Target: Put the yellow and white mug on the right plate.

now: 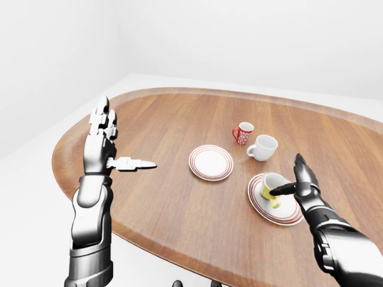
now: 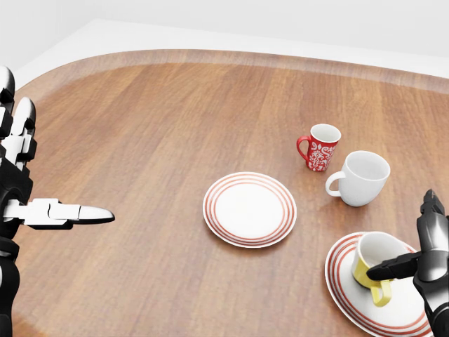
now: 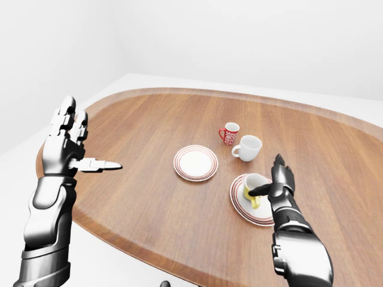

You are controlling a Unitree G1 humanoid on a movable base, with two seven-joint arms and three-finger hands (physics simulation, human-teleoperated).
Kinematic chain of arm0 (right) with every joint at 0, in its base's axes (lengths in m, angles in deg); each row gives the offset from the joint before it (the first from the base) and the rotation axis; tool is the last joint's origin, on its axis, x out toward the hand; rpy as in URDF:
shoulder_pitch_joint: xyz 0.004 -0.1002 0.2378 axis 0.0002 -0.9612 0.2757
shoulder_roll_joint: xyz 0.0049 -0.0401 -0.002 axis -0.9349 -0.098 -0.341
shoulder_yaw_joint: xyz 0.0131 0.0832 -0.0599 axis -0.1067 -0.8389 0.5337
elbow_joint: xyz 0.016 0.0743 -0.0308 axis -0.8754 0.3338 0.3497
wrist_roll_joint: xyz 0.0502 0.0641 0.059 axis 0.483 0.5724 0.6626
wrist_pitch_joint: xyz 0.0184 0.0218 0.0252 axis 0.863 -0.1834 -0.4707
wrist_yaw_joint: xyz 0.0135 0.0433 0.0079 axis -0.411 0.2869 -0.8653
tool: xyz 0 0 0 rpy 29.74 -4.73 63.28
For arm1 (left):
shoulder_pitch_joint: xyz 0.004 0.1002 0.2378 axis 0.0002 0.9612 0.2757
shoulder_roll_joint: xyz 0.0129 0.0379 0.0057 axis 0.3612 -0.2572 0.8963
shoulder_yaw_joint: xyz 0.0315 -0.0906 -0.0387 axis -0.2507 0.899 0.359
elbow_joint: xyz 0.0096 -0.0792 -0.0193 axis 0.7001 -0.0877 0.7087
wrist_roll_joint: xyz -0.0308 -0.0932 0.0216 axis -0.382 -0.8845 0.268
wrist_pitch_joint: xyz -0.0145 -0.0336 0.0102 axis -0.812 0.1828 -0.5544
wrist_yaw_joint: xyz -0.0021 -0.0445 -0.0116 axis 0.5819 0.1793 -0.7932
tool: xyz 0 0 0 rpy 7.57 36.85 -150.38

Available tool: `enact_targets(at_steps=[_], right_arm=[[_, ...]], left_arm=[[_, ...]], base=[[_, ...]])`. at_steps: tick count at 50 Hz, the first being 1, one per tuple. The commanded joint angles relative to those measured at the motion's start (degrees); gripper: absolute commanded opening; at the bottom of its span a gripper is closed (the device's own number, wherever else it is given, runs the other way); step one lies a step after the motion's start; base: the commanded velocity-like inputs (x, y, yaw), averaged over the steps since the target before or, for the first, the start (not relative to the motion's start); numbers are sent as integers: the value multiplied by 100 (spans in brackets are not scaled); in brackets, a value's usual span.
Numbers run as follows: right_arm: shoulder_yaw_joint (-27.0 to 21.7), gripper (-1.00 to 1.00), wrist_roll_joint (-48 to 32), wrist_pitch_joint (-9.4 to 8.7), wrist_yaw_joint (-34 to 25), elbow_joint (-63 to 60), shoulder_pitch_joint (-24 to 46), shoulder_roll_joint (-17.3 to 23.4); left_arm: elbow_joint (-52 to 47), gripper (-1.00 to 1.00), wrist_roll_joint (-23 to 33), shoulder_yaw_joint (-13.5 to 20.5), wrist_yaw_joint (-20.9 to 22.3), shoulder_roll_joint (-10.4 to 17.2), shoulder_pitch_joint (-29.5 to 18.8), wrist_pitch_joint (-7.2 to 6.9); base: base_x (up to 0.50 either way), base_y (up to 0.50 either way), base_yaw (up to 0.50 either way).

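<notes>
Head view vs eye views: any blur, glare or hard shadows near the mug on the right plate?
Head view: sharp, flat even light, no glare; the yellow and white mug casts only a faint soft shadow on the right plate, whose bottom rim the frame crops. Left-eye and right-eye views: wider, equally sharp, the white background washed out; the right hand stays crisp.

No text, label, brand, number or sign can be read in any view. The only marking near to print is the white floral pattern on the red mug [image 2: 321,147], well beyond the right hand's fingers [image 2: 394,267] toward the top of the head view; it forms no letters.
</notes>
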Motion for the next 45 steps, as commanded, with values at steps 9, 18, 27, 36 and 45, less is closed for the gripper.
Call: enact_targets(at_steps=[9, 18, 27, 36, 45], right_arm=[[-5, 100, -24, 0, -30, -18, 3, -1], [-30, 100, 57, 0, -47, -32, 50, 17], [-33, 100, 156, 0, -78, -82, 95, 47], [-24, 100, 268, 0, -151, -165, 143, 78], [-23, 100, 390, 0, -243, -302, 209, 126]], left_arm=[[-21, 100, 7, -18, 8, -13, 12, 0], [7, 100, 27, -28, 11, -30, 24, 0], [-28, 100, 25, -28, 9, -28, 28, 0], [-7, 100, 34, -31, 13, -31, 28, 0], [-9, 100, 42, -35, 16, -39, 33, 0]], base=[[0, 0, 0], [0, 0, 0], [0, 0, 0], [0, 0, 0], [0, 0, 0]])
